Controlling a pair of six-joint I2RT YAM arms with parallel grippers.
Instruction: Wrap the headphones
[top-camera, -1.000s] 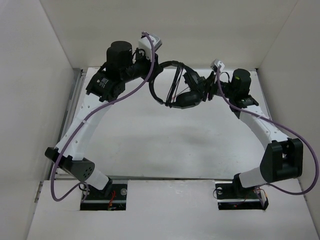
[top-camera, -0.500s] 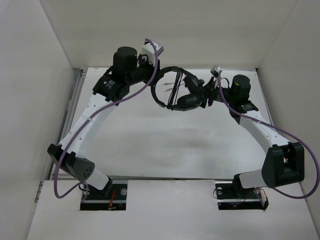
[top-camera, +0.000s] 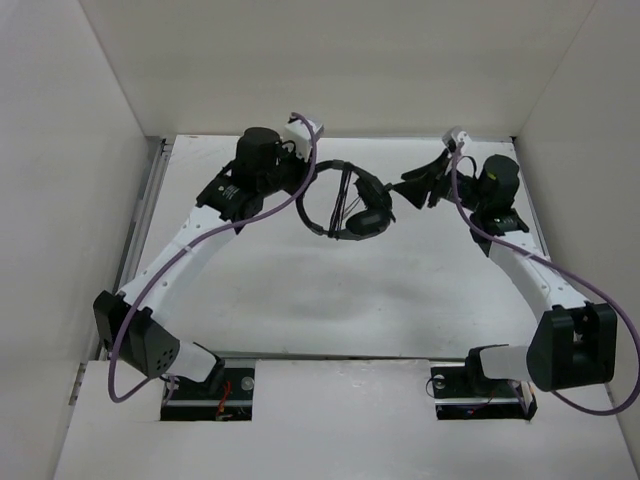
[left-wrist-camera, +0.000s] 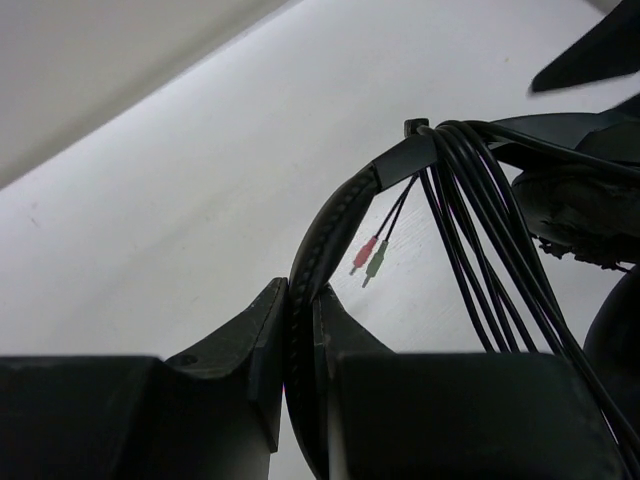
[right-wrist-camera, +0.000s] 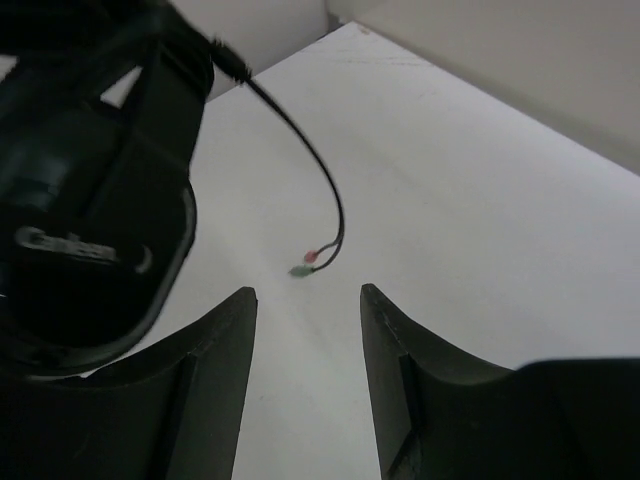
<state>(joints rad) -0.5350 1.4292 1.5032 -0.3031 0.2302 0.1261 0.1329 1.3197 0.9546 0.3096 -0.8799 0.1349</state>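
Both my arms reach far out over the bench (top-camera: 300, 290), elbows bowed outward and wrists turned in toward each other. My left tool (top-camera: 308, 176) is pressed together on the headphones (top-camera: 366, 218). In the left wrist view its fingers (left-wrist-camera: 262, 330) pinch the thin headband (left-wrist-camera: 330, 235) edge-on, and the band arcs up and away from the left tool (left-wrist-camera: 300, 305). Beyond that grip, several turns of the thin black cable (left-wrist-camera: 470, 210) lie draped over the headband. The red and green plugs (left-wrist-camera: 370, 258) hang loose just past the fingertips, above the bench. The earcups sit on the far side of the left tool, toward my right arm.

My right tool (top-camera: 402, 190) is partly open, holds nothing and points at the headset from just beside it. In the right wrist view a black earcup (right-wrist-camera: 90, 220) fills the space up and left of the right tool (right-wrist-camera: 305, 300). I cannot tell whether the earcup touches that finger. The cable end with its plugs (right-wrist-camera: 308, 263) dangles straight ahead between the fingers.
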